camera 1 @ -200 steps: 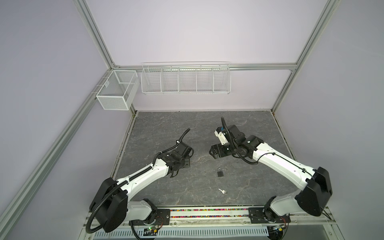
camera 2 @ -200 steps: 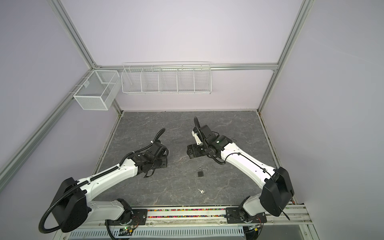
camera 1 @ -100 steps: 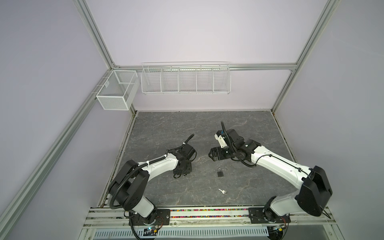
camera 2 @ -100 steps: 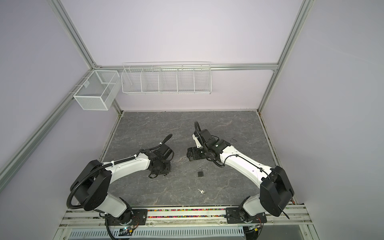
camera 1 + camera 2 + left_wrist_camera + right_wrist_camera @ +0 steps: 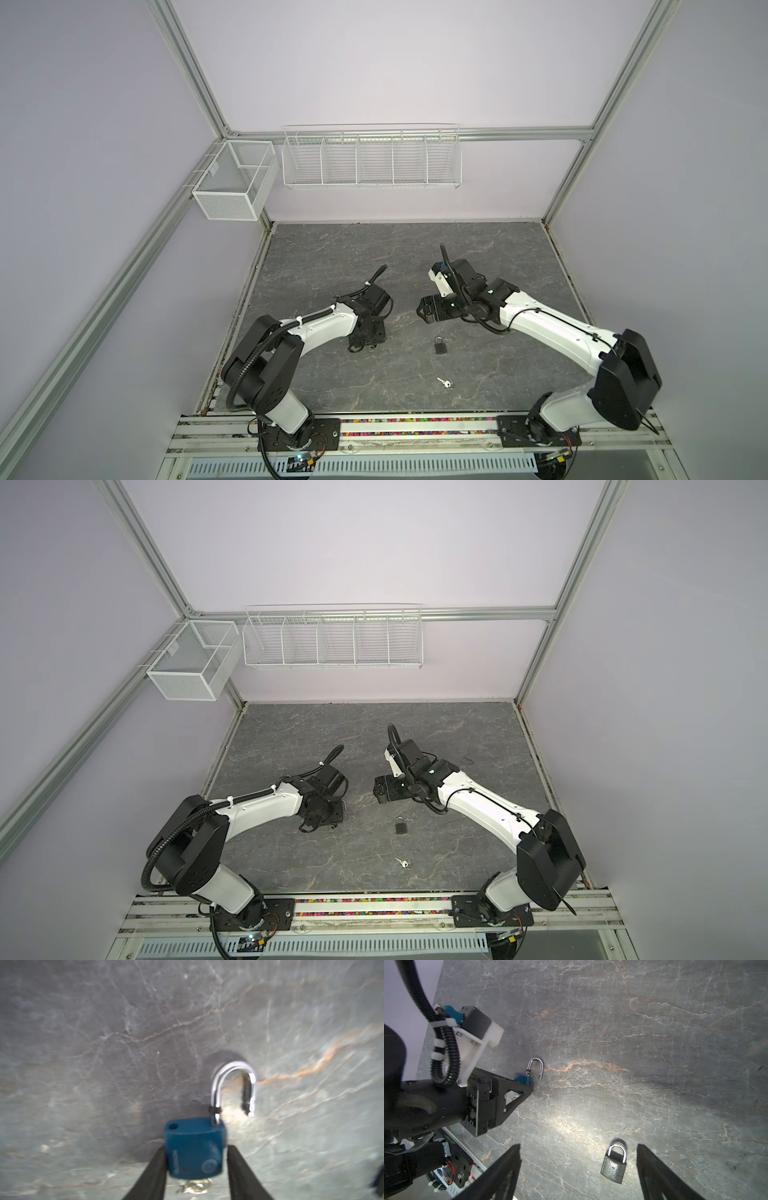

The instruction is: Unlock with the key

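Observation:
A blue padlock with its silver shackle swung open sits low over the table between the fingers of my left gripper. The jaws stand open, with a slim gap on one side of the lock. A silver key shows at the lock's base. The right wrist view shows the same blue padlock. In both top views my left gripper hides it. My right gripper is open and empty above a dark grey padlock, which is shut.
A loose silver key lies on the grey marbled table nearer the front than the dark padlock. A white wire shelf hangs on the back rail and a mesh basket on the left side rail.
My left arm has folded back and brought the blue padlock down and nearer the front, and its jaws have widened off the lock. My right gripper has shifted slightly towards the dark padlock.

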Controlling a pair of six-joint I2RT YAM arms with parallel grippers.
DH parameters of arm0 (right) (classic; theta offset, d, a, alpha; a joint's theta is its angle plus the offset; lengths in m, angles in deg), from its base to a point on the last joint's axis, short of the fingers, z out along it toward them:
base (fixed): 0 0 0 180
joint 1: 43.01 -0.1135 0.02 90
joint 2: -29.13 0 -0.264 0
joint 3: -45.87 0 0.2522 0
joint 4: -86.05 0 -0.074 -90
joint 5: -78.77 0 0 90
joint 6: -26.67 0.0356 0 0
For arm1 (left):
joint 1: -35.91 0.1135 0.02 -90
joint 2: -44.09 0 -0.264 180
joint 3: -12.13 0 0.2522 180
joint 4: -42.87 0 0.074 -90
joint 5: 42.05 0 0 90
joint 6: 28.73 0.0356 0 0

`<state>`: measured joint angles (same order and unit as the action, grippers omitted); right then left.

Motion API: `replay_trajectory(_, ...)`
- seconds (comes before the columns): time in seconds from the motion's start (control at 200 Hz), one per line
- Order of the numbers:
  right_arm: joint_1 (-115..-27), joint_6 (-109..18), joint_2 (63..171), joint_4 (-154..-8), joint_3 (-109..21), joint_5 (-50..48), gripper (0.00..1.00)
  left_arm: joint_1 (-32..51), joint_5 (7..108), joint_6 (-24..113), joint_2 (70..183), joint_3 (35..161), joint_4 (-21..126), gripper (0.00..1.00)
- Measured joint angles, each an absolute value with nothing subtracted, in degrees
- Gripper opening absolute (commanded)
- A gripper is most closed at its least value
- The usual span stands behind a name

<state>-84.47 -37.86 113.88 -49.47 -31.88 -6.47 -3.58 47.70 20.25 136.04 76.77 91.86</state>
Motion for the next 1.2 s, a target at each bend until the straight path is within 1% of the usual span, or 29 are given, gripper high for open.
replay_trajectory(0.14,-84.9,-38.18,114.07,-46.52,-32.55,-7.17,0.88,-3.49,47.78,20.23,136.63,77.95,93.17,0.63)
replay_trajectory(0.285,-85.49,-38.71,113.7,-41.38,-33.3,-8.85,0.88,-3.47,46.91,19.92,134.77,79.13,95.81,0.63)
replay_trajectory(0.355,-85.71,-38.69,112.46,-37.58,-33.3,-10.23,0.9,-3.47,46.03,19.55,131.42,79.78,97.28,0.63)
replay_trajectory(0.465,-86.74,-37.22,108.32,-32.27,-32.12,-12.55,0.93,-3.64,45.38,18.39,123.14,79.91,97.1,0.63)
replay_trajectory(0.53,-88.05,-35.56,105.13,-30.02,-29.89,-12.92,0.96,-4.23,45.79,17.63,117.7,78.82,94.52,0.6)
replay_trajectory(0.625,-91.42,-33.33,102.2,-27.64,-26.02,-12.94,0.98,-5.31,47.06,16.01,111.58,75.8,90.52,0.58)
replay_trajectory(0.665,-93.21,-32.24,101.83,-26.76,-24.56,-12.99,1.0,-5.98,47.37,15.44,109.68,74.49,89.34,0.58)
replay_trajectory(0.865,-98.02,-25.83,101.83,-27.27,-18.13,-12.0,0.82,-9.52,47.3,13.89,105.04,70.69,86.41,0.57)
replay_trajectory(0.975,-99.87,-24.39,102.51,-30.22,-15.35,-10.17,0.82,-9.55,47.13,13.17,102.2,67.24,84.84,0.57)
replay_trajectory(1.1,-101.08,-24.33,104.91,-34.5,-14.13,-8.05,0.78,-9.52,46.12,12.62,98.77,64.94,84.64,0.58)
replay_trajectory(1.2,-101.6,-24.33,107.8,-36.79,-13.89,-6.63,0.77,-9.52,44.96,12.23,96.26,64.29,84.27,0.57)
